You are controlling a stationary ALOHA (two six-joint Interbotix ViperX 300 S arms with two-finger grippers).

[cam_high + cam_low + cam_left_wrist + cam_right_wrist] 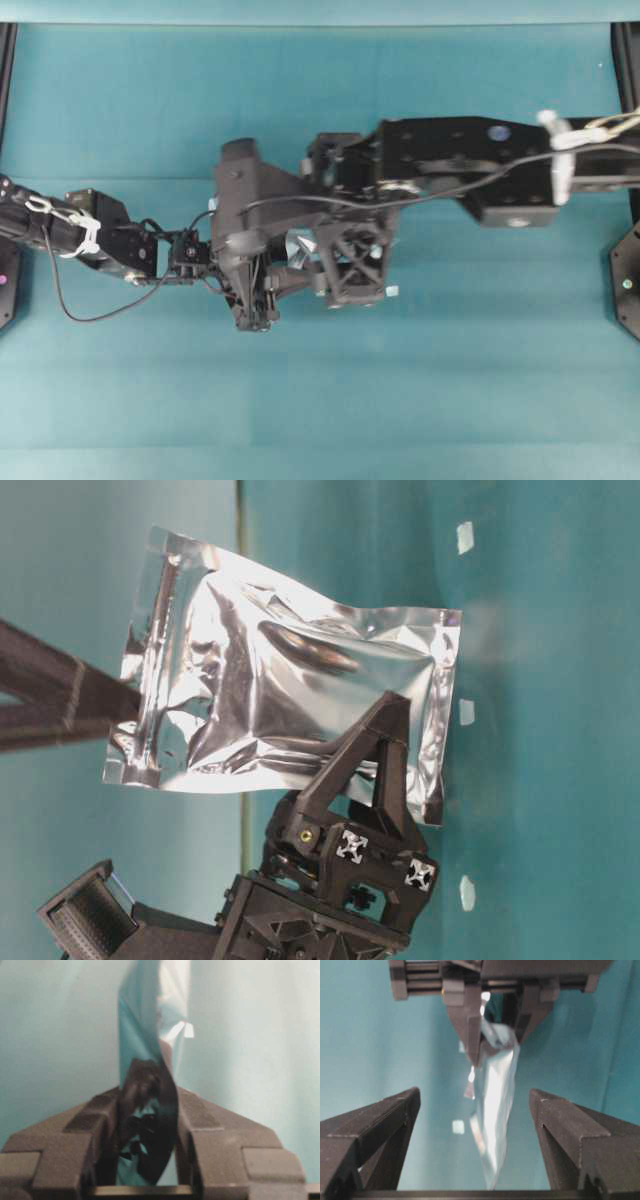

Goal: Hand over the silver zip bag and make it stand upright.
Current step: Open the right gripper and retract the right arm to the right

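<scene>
The silver zip bag [290,700] hangs in the air over the teal table, crinkled and shiny, its flat face toward the table-level view. My left gripper [150,1091] is shut on one end of it, the foil pinched between both fingers. In the right wrist view the bag [495,1105] hangs edge-on from the left gripper [497,1042] and runs down between my right gripper's [475,1094] fingers, which stand wide open and clear of the foil on both sides. From overhead, only a sliver of the bag [300,245] shows between the two grippers.
Small white scraps [466,712] lie on the teal cloth, one of them below the bag [458,1126]. Black frame posts [6,60] stand at the table's far corners. Both arms meet at the table's middle.
</scene>
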